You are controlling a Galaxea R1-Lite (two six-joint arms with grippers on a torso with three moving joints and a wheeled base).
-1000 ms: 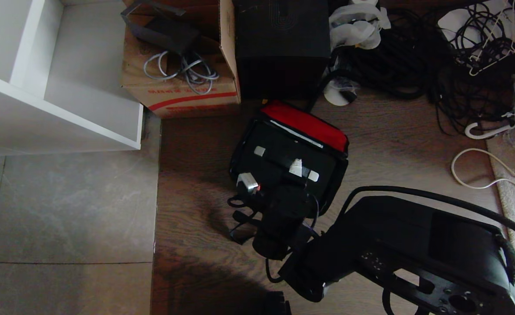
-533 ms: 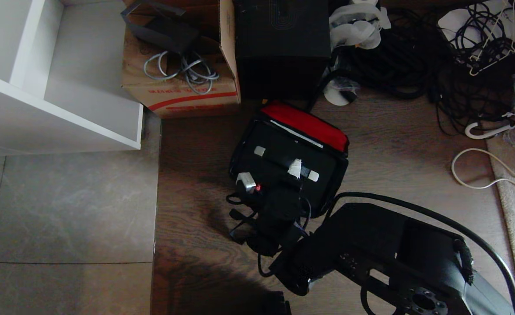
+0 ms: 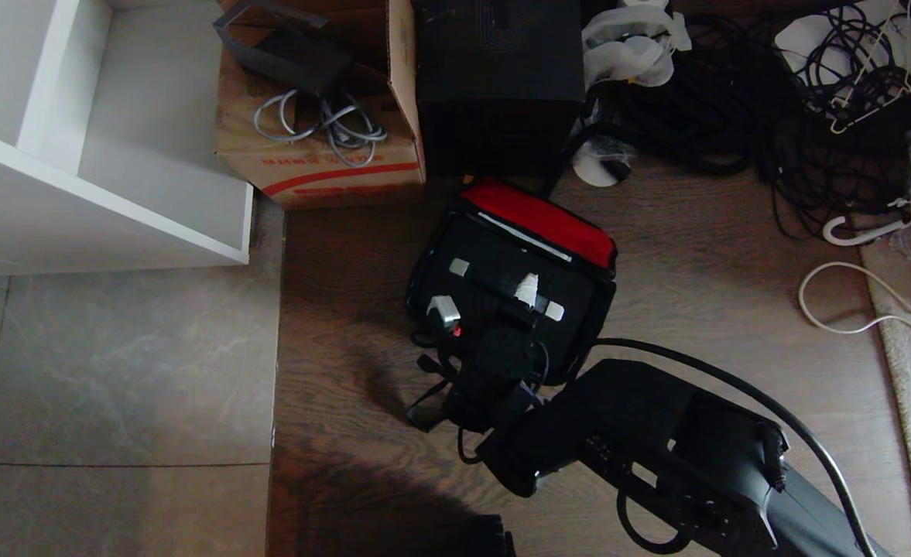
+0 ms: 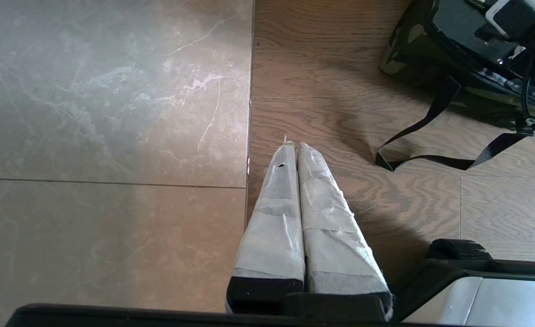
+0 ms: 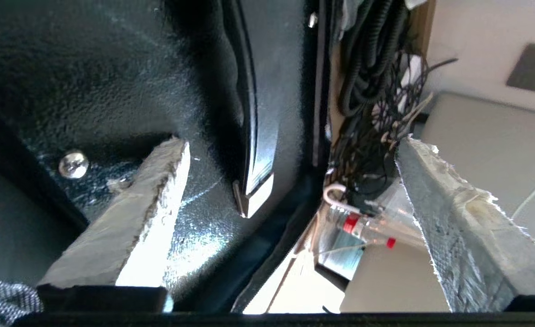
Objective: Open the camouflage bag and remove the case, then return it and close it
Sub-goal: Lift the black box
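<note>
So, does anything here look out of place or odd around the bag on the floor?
Mostly the mess behind it: a tangle of black cables lies spread over the floor, and a white cable trails loose. The camouflage bag sits askew, lid open, with the case inside and its strap sprawled on the wood floor.

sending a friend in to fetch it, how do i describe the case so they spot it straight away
Start at the white shelf unit, then go past the brown cardboard box onto the wood floor. There an open camouflage bag with a red lid lining stands, and the case sits inside it. Unlike the taller plain black box behind, it has a top handle with silver ends.
</note>
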